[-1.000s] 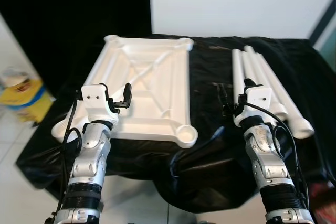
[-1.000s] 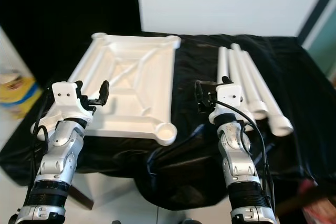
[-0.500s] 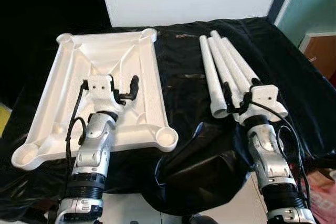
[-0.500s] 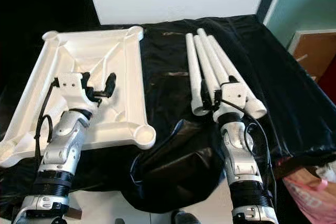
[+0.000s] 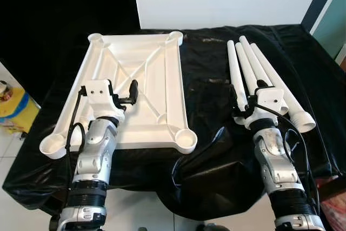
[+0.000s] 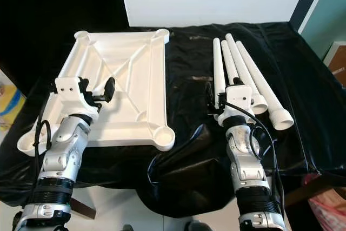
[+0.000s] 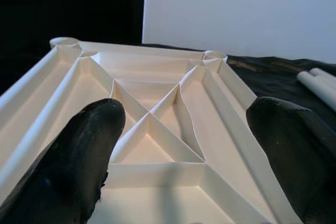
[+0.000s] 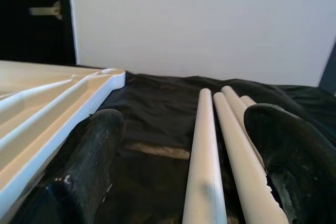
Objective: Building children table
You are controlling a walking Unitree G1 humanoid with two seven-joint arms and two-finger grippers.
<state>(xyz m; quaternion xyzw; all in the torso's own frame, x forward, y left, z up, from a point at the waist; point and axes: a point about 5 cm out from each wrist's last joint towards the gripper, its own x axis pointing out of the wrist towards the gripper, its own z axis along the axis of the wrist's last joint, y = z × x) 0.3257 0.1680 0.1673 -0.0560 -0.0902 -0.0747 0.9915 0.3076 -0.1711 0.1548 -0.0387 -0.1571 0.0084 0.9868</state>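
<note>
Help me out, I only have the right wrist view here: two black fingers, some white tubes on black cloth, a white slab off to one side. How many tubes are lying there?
Observer: Four white table legs lie side by side on the black cloth, fanning out slightly toward the near end.
Operator: And the white slab?
Observer: It is the tabletop, lying upside down with its ribbed underside up and a round socket at each corner.
Operator: Is the other arm doing anything?
Observer: The left gripper is open over the near part of the tabletop, holding nothing.
Operator: Is my gripper on a leg yet?
Observer: No. The right gripper is open at the near ends of the legs, gripping none.
</note>
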